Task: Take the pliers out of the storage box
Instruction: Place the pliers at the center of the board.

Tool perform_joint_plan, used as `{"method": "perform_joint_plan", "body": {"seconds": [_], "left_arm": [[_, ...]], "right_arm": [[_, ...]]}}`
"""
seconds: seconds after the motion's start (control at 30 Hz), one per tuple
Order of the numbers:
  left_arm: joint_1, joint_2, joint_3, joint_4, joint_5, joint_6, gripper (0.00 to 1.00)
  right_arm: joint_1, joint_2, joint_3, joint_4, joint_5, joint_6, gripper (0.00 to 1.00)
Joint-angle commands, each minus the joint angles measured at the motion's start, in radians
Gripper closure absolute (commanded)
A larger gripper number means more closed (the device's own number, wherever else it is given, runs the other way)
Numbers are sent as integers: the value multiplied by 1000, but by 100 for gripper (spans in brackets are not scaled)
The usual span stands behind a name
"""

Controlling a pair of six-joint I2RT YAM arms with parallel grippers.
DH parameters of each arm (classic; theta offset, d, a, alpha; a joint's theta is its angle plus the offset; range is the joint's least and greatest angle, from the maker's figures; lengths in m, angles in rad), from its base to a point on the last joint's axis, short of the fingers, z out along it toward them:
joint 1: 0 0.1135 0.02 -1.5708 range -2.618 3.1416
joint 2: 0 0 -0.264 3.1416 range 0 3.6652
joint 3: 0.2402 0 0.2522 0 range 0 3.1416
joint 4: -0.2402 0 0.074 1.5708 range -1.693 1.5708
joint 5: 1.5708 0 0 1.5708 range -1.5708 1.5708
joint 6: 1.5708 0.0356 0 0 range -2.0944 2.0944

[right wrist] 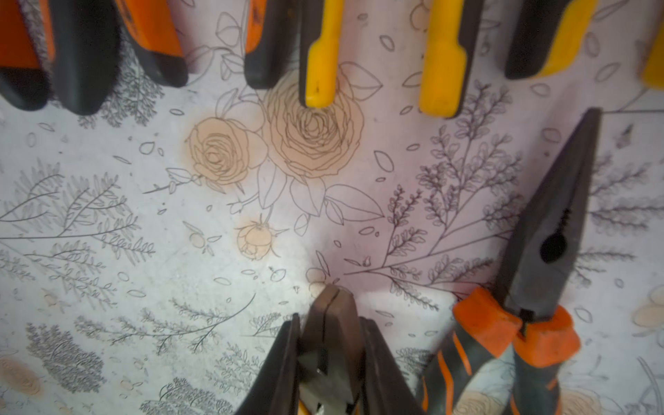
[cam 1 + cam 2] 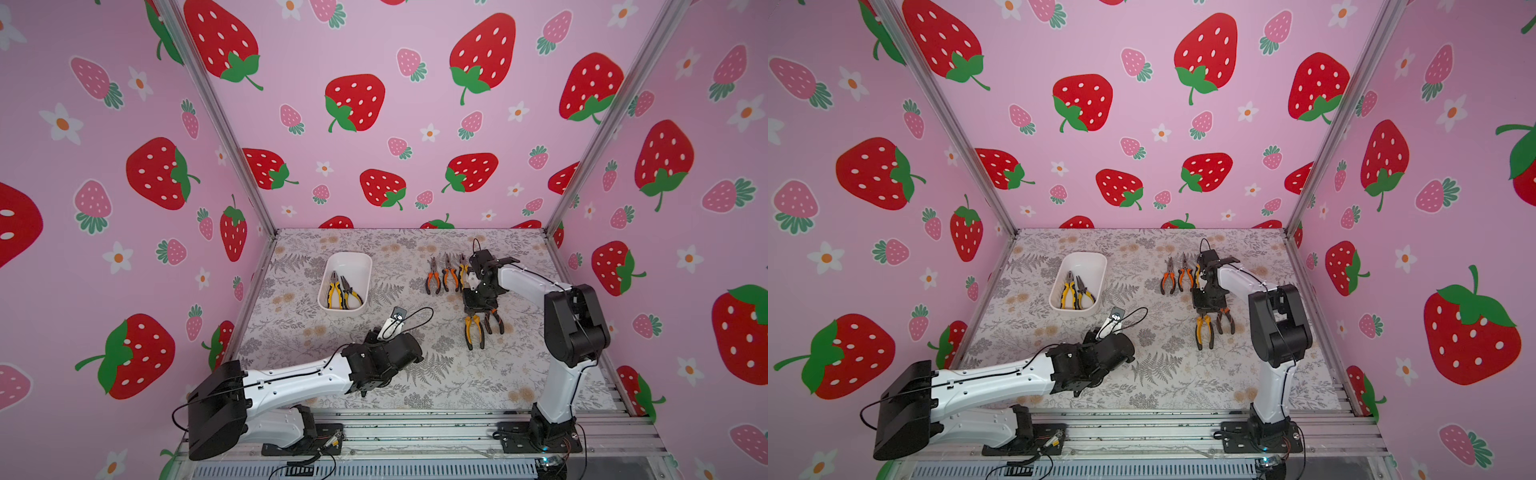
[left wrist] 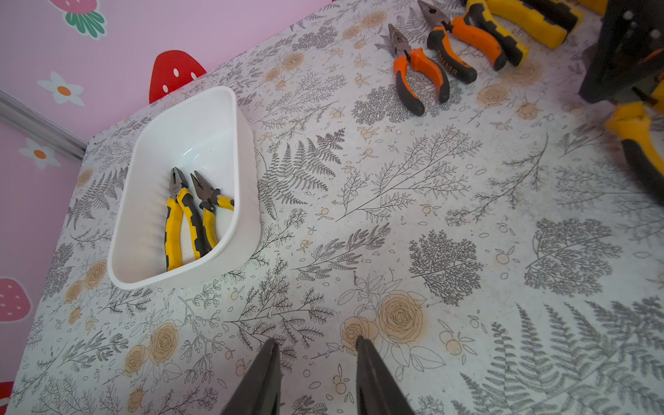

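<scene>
Two yellow-and-black pliers (image 3: 176, 222) are seen lying side by side in the white storage box (image 3: 201, 122), noses toward its far end and handles against its near wall. The box is set on the far left part of the floral desk (image 2: 436, 374).

Well apart from it, on the right side of the desk, a row of pliers (image 2: 449, 274) is laid out with handles toward the robot. Orange-and-black ones are made out in both top views. Yellow-handled ones at the row's right end are shown in the left wrist view, but are largely covered in the top views by the right arm (image 2: 523, 278).

Nearer than that row, a blunt-nosed pair (image 2: 473, 332) with yellow-and-black handles is clenched at its metal head by the right hand (image 1: 330, 319), one finger on each side. Whether this pair is resting on the desk cannot be told. Just beside it, a pointed-nose orange-and-black pair (image 1: 549, 244) is laid flat on the desk.

The left hand (image 3: 317, 346) is held over bare desk near the box, its fingers parted with nothing between them.
</scene>
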Motion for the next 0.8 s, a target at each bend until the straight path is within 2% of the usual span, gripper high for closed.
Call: {"method": "perform_joint_plan", "body": {"seconds": [0.0,0.43,0.77], "left_arm": [[4,-8,32,-10,-6,5,63],[8,-2,36,-7,-6,11,63],[10,15,47,-9,1,17,63]], "right_arm": [[-11,27,26,9,45,-35,99],[-34,79,44,16,70,-17,96],[-44,112,77,16,68,1,89]]}}
